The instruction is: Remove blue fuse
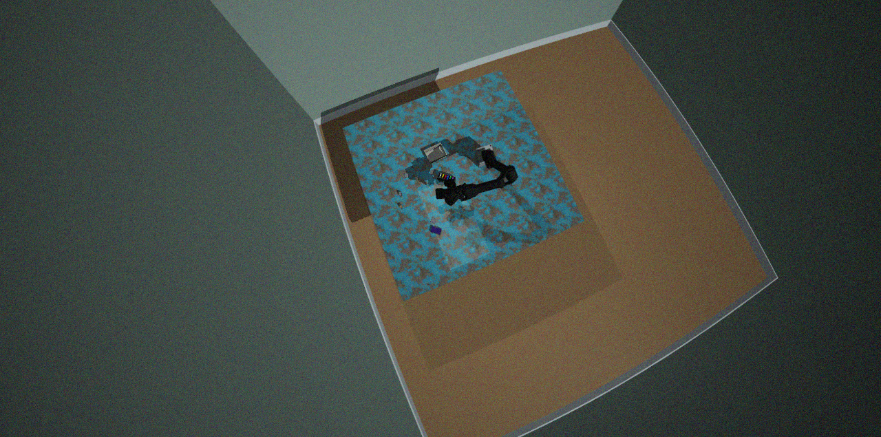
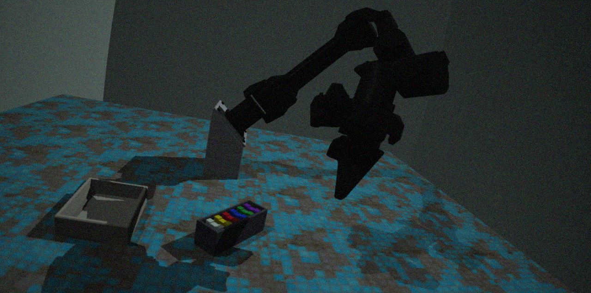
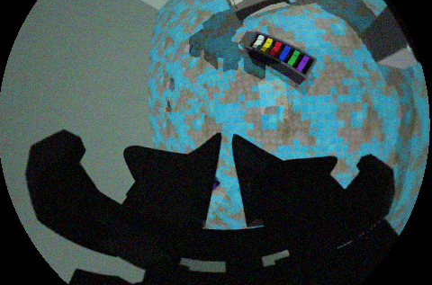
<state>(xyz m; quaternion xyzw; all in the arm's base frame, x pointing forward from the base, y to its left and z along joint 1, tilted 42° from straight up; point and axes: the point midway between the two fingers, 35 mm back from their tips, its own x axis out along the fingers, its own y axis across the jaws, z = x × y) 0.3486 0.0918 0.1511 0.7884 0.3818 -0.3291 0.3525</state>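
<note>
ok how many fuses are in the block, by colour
white fuse: 1
yellow fuse: 1
red fuse: 1
blue fuse: 1
green fuse: 1
purple fuse: 1
total: 6, all seated in the fuse block

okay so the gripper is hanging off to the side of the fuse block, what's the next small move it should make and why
Probably open the fingers while carrying the gripper over to the blue fuse. The jaws stand nearly shut on nothing, in the air to the right of the fuse block. All six fuses sit in their row, blue fourth from the white end, between red and green, so widen before descending straight down on it.
</note>
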